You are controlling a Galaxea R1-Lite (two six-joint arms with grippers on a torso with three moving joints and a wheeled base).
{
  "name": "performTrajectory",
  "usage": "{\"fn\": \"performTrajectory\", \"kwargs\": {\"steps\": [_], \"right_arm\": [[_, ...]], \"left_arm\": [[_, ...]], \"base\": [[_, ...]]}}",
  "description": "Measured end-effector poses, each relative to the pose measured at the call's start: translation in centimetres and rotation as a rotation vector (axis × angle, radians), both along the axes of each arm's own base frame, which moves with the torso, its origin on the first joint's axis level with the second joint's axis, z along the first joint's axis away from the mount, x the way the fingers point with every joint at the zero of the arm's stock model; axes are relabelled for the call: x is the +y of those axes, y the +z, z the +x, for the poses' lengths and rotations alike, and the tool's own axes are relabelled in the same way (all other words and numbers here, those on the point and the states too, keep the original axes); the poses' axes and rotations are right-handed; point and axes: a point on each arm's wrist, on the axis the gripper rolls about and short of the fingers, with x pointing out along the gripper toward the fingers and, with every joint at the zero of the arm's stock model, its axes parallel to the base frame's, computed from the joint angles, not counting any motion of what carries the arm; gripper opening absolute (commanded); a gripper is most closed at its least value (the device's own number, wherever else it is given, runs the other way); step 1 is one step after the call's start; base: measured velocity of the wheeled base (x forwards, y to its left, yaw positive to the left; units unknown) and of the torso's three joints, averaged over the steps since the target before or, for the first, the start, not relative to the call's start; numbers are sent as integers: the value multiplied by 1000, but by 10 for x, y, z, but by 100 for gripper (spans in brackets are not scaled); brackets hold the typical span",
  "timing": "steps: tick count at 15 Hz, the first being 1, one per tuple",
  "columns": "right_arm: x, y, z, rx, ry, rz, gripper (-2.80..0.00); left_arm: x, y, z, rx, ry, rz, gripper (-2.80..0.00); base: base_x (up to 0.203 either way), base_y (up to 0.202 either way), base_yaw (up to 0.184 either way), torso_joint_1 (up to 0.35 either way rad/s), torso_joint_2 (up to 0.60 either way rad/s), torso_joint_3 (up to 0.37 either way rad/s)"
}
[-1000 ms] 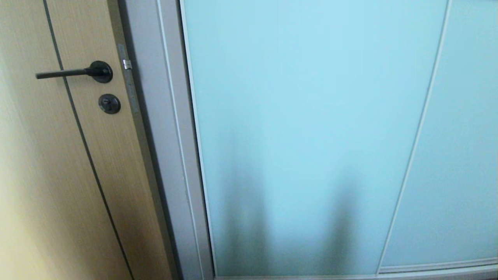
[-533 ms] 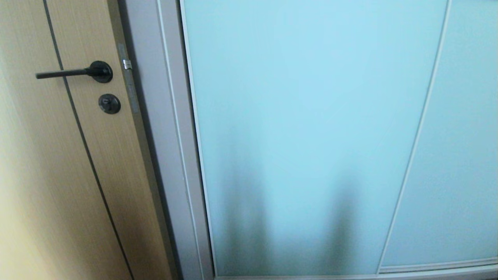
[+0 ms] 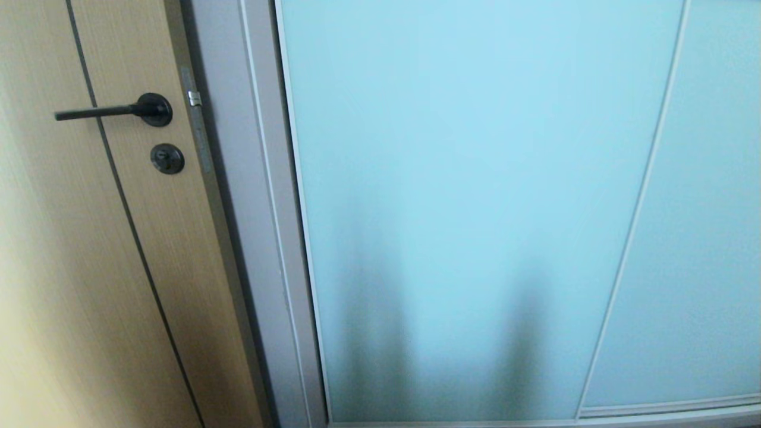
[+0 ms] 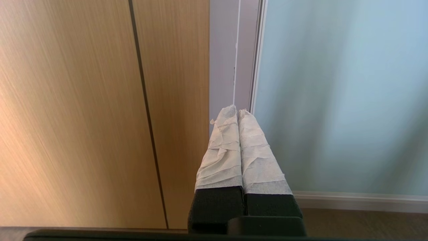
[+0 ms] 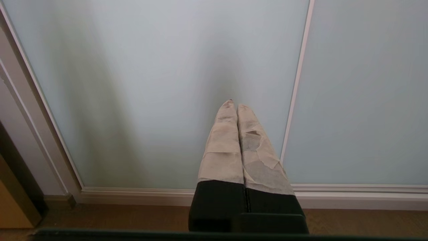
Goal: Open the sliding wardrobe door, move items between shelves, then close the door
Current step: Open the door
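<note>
Sliding wardrobe door (image 3: 475, 196) upright, closed, left gripper (image 4: 237, 110) and right gripper (image 5: 233, 104) fingers pressed together

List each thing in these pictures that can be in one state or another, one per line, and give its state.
Wardrobe door: shut, nothing of the inside showing.
Wooden door: open, its edge and latch showing.
Lever handle: level, not pressed.
Left hand: shut, empty, in front of the frame between the two doors.
Right hand: shut, empty, in front of the wardrobe door.
</note>
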Motion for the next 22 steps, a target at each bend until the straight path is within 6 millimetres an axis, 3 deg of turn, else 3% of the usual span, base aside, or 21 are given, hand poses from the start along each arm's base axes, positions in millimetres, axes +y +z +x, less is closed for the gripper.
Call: {"fn": "performTrajectory", "kwargs": {"steps": [5,7,11,14,17,19,22], "right_arm": [[0,0,0,0,0,0,-280],[0,0,0,0,0,0,-280],[0,0,0,0,0,0,-280],[0,0,0,0,0,0,-280],[0,0,0,0,0,0,-280],[0,0,0,0,0,0,-280],[0,0,0,0,0,0,-280]], "left_arm": [[0,0,0,1,-6,37,-280],[-1,10,-4,-17,-23,41,-280],[-1,67,-21,-67,-43,31,-280],[-1,129,-13,-75,-53,-1,-280],[-2,205,18,-83,-82,-13,-280],[-3,245,53,-56,-118,-17,-280],[-5,271,126,56,-145,-14,-280]], "base": [[0,0,0,0,0,0],[0,0,0,0,0,0],[0,0,0,0,0,0],[0,0,0,0,0,0],[0,0,0,0,0,0],[0,0,0,0,0,0],[0,0,0,0,0,0]]}}
